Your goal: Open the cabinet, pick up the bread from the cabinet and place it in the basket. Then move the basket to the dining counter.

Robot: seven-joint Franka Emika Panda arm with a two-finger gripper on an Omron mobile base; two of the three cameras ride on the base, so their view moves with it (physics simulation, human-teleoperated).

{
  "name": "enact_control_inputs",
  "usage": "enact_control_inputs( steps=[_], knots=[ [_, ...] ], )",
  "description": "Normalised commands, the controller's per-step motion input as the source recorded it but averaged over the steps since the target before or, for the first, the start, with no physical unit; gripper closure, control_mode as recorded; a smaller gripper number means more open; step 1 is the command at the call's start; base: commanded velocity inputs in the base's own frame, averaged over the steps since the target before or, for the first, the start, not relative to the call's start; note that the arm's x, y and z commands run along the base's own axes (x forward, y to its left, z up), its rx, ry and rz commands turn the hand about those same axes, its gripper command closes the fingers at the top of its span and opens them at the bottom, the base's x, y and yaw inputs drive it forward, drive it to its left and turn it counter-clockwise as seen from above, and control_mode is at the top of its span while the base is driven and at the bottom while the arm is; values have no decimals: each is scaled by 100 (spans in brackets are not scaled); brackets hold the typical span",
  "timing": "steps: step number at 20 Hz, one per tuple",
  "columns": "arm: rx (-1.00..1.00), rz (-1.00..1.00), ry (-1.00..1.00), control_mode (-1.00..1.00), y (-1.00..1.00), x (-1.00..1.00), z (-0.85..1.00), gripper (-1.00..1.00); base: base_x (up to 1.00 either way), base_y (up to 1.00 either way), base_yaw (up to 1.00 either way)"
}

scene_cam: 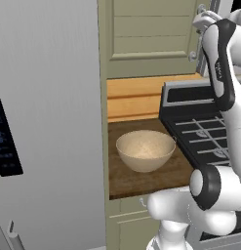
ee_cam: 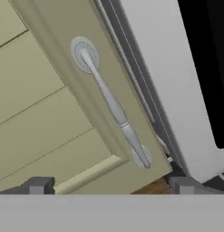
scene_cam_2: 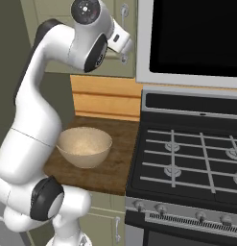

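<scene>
- Two dark fingertips rise at the bottom of the hand view, spread wide apart with nothing between them; the gripper is raised in front of the cabinet.
- The silver bar handle runs slantwise across the hand view above the gap between the tips, apart from both of them.
- The panelled sage-green door is closed, and a pale appliance panel with a dark window stands just beside its handle edge.
- Below the cabinet, the basket sits upright on the small brown worktop, its speckled inside holding nothing.
- The black stove stands just beside the worktop on one side, and the grey fridge on the other.
- The white arm rises from the base in front of the worktop, up to the cabinet door.
</scene>
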Motion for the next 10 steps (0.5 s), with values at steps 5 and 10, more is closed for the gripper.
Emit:
enact_control_inputs(
  steps=[5, 10],
  knots=[
    [10, 0, -12, -100, -2, 35, -21, -100, 0, 0, 0],
    [8, 0, -10, -100, 0, 26, 0, -100, 0, 0, 0]
  ],
)
